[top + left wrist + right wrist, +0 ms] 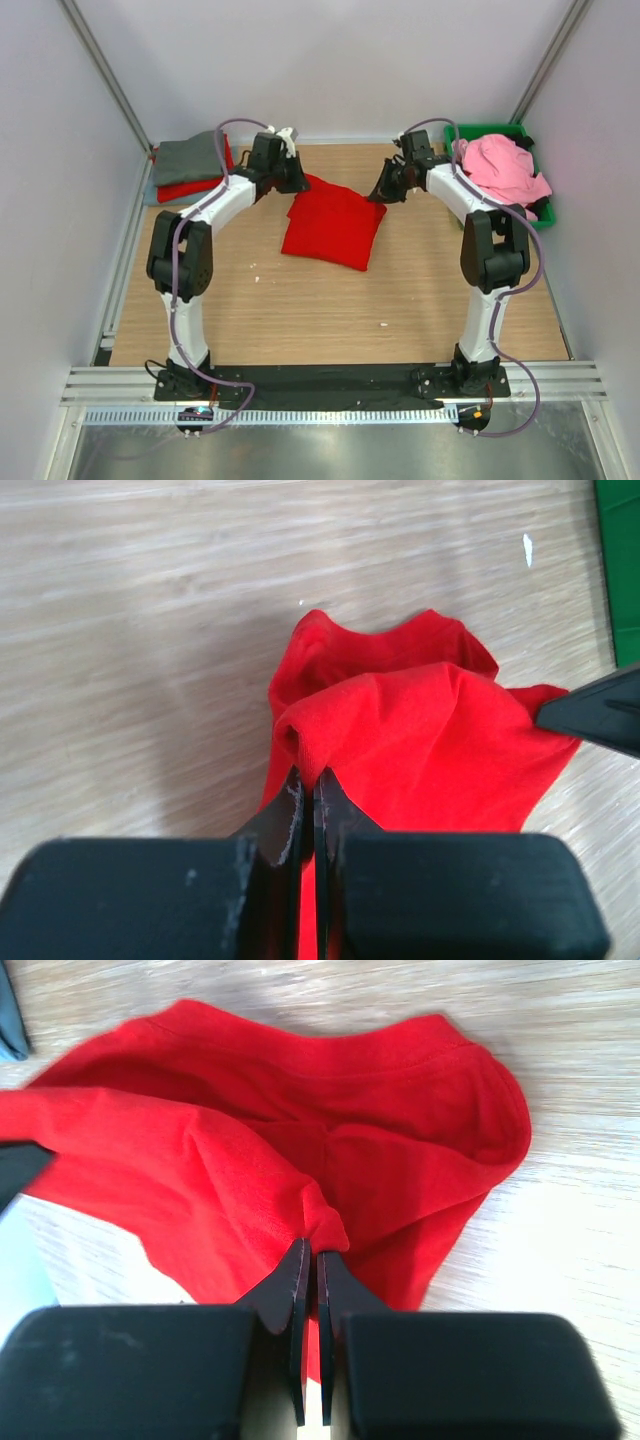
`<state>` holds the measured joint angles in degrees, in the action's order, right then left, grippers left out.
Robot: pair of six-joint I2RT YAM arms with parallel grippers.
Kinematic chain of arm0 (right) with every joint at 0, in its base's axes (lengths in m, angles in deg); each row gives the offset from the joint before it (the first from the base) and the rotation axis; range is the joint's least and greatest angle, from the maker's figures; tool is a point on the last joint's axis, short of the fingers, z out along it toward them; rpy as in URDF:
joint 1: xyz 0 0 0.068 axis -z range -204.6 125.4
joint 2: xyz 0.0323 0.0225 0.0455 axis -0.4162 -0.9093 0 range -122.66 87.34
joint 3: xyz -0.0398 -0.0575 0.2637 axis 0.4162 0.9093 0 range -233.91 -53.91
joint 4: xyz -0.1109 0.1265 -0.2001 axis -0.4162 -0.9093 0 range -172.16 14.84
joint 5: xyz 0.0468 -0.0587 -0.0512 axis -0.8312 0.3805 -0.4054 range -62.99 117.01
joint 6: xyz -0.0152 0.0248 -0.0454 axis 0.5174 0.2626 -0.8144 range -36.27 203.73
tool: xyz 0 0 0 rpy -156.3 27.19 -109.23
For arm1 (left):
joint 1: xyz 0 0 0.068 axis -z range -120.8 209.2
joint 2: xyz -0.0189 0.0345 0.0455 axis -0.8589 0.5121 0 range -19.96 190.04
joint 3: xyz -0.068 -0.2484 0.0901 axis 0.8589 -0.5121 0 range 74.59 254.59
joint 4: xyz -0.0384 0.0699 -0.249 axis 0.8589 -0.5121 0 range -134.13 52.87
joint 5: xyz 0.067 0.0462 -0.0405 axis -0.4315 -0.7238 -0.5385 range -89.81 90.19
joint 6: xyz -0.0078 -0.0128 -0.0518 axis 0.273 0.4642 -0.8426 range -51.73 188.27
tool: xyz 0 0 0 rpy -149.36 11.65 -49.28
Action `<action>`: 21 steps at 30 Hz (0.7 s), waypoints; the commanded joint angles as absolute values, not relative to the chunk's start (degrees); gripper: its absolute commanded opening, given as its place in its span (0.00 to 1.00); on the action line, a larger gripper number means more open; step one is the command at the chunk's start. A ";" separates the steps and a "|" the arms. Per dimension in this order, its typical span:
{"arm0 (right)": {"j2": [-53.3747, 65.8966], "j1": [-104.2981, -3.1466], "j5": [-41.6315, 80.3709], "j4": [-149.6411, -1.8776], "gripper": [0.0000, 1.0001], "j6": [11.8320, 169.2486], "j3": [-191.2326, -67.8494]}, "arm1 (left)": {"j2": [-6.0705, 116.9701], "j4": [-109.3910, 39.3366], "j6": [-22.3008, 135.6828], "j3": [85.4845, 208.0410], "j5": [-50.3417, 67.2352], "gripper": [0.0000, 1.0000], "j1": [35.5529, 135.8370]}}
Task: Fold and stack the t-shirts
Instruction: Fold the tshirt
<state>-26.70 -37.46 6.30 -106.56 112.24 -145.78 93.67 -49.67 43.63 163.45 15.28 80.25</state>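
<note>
A bright red t-shirt (332, 230) lies folded in the middle of the wooden table. My left gripper (296, 184) is shut on its far left corner, and the pinched cloth (340, 730) bunches just ahead of the fingertips. At the far right corner my right gripper (381, 192) is shut on the same shirt (300, 1140), with a fold squeezed between its tips. Folded grey, red and light blue-grey t-shirts (190, 168) are stacked at the back left. A crumpled pink t-shirt (503, 166) lies in the bin, over a dark one.
The green plastic bin (544, 214) stands at the back right against the wall. White walls and metal rails close in the table on three sides. A strip of bare wood (330, 320) lies between the red shirt and the arm bases.
</note>
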 commanded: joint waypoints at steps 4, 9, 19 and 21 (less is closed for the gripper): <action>-29.27 -35.15 8.03 -107.25 0.03 111.32 -151.11 | 101.84 -55.40 47.52 179.32 16.88 0.03 80.73; -40.08 -31.90 12.32 -113.56 0.03 112.02 -164.45 | 115.72 -62.33 49.55 196.02 20.04 0.37 80.73; -37.55 -30.66 12.51 -109.26 0.01 115.02 -159.37 | 106.92 -62.99 46.47 192.14 12.51 0.61 82.39; -37.12 -30.57 14.17 -110.85 0.01 114.32 -160.52 | 102.84 -59.02 46.47 183.95 11.62 0.61 83.54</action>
